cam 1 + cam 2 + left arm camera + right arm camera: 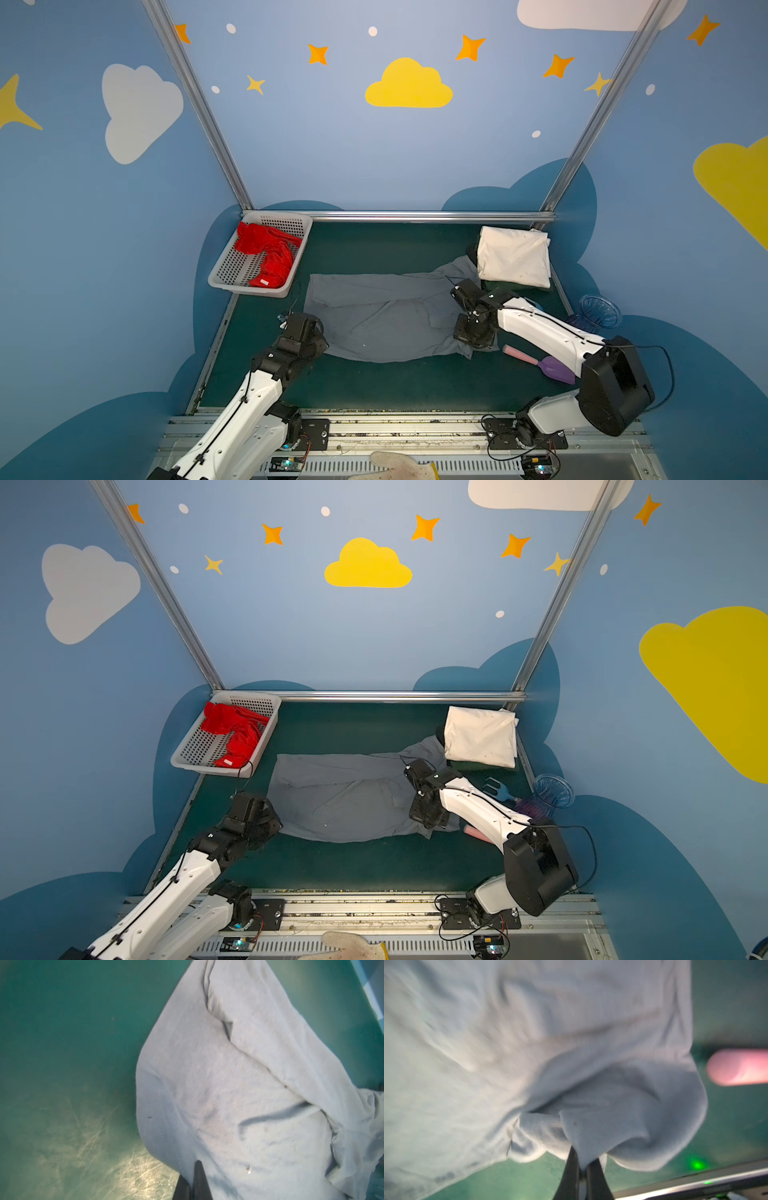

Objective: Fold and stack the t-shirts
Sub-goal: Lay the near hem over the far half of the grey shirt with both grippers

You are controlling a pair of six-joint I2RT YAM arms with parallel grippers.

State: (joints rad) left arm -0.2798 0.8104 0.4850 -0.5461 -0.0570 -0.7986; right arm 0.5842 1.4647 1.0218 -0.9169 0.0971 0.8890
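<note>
Bench: dark green mat, walled on three sides; clock bearings are taken from the top views, with 12 at the far wall.
Grey t-shirt: lies mid-bench, spread wide and rumpled, with one sleeve running off toward 2 o'clock.
Cream t-shirt: folded into a block at 2 o'clock; the grey sleeve ends just beside it.
Red t-shirt: crumpled inside the white basket at 10 o'clock, apart from the grey cloth.
Clutter, right side: a scoop with a pink handle lies at 4 o'clock, its handle tip just beside the grey hem. A blue fork and a clear blue cup are at 3 o'clock.
Left arm: rises from the front rail at 7 o'clock, wrist tipped down at the shirt's 8 o'clock corner.
Left gripper: jaws pressed together on the stitched hem edge, low over the bench.
Right arm: comes from 5 o'clock, the forearm running toward 10 o'clock and the wrist bent down over the shirt's 4 o'clock corner.
Right gripper: jaws pinching a bunched fold of grey cloth; that view is blurred.
</note>
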